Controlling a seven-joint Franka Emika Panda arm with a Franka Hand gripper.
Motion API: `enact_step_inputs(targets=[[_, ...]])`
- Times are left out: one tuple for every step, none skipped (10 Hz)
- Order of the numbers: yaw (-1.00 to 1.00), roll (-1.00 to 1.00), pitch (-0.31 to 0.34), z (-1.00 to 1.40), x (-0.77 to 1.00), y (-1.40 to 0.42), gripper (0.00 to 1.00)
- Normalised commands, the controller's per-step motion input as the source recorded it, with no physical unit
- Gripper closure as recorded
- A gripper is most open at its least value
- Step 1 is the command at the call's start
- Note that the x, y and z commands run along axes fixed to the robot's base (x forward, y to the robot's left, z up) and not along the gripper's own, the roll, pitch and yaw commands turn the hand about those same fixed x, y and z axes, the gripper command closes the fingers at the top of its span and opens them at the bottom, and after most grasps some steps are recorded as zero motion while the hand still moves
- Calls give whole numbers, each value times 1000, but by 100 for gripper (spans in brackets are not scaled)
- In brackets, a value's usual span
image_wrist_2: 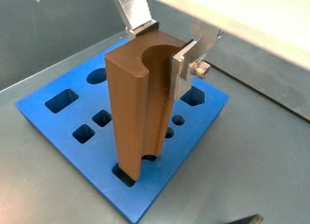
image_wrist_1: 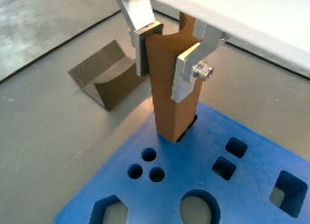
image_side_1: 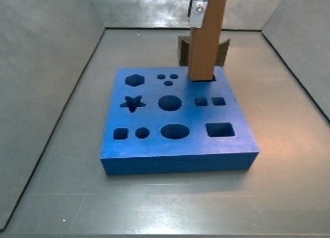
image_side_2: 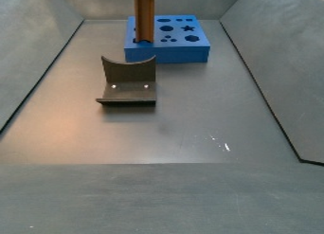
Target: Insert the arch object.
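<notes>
The arch object (image_wrist_2: 133, 119) is a tall orange-brown bar with a half-round groove down one face. It stands upright with its lower end just over a hole near the edge of the blue board (image_wrist_2: 151, 187), as both wrist views and both side views show (image_wrist_1: 169, 110) (image_side_1: 206, 49) (image_side_2: 144, 25). My gripper (image_wrist_2: 166, 55) is at the bar's top, with one silver finger on each side and the pads against it. It also shows in a wrist view (image_wrist_1: 164, 75).
The board (image_side_1: 175, 163) has several shaped holes: star, hexagon, circles, squares. The dark fixture (image_side_2: 127, 84) stands on the grey floor beside the board, close behind the bar in a wrist view (image_wrist_1: 107, 75). Grey walls enclose the floor.
</notes>
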Motion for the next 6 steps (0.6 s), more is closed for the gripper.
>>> enact_step_inputs(targets=[[-403,59,150,-226,397,-26,100],[-306,13,123,-209,274,-11,100],[0,0,86,-166,237,0,100],[103,0,46,-183,257,0,100],[303,0,29,-217,243,0,100],[317,6,34,-226,263,0,100]])
